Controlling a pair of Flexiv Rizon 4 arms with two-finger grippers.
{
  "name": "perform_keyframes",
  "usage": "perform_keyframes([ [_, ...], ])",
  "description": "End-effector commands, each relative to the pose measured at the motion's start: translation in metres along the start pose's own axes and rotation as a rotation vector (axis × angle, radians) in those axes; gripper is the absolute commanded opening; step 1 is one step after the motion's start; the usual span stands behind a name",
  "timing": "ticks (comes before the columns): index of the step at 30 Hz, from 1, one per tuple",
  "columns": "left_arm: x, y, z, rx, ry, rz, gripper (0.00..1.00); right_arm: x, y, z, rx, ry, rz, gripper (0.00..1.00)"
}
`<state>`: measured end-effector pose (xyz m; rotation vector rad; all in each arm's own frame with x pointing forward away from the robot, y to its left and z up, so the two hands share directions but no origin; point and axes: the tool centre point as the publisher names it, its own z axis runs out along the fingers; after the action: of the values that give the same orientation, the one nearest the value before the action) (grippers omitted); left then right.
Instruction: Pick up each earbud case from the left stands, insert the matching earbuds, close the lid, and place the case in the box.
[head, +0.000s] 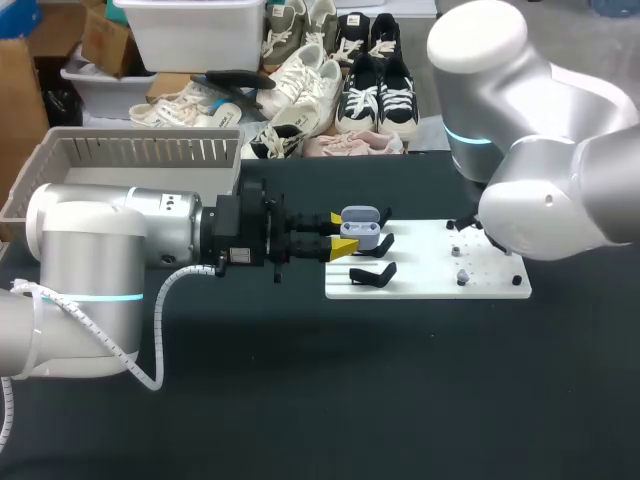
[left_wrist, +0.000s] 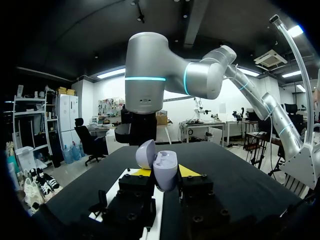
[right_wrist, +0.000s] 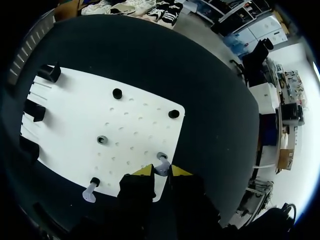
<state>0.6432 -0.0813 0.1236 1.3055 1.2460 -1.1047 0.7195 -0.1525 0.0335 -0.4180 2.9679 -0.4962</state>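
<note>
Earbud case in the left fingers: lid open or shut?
Open. The earbud case has its lid swung up and back, baring the inside.

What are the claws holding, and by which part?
Left claw grips open earbud case by its body's sides; right claw seems to pinch an earbud by its head.

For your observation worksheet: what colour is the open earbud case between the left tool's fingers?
Pale lavender earbud case, best in the left wrist view.
</note>
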Motion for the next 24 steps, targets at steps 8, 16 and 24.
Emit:
perform_keyframes([
  [8, 0.0, -0.001, 0.0, -0.002, -0.002, 0.001, 0.0, 0.018, 0.004, -0.034, -0.007, -0.04, 0.03, 0.0],
  [16, 0.0, -0.001, 0.0, -0.002, -0.002, 0.001, 0.0, 0.031, 0.027, -0.064, -0.036, -0.012, 0.065, 0.0],
  [24, 0.0, -0.001, 0.0, -0.002, -0.002, 0.001, 0.0, 0.049, 0.047, -0.083, -0.088, -0.03, 0.071, 0.0],
])
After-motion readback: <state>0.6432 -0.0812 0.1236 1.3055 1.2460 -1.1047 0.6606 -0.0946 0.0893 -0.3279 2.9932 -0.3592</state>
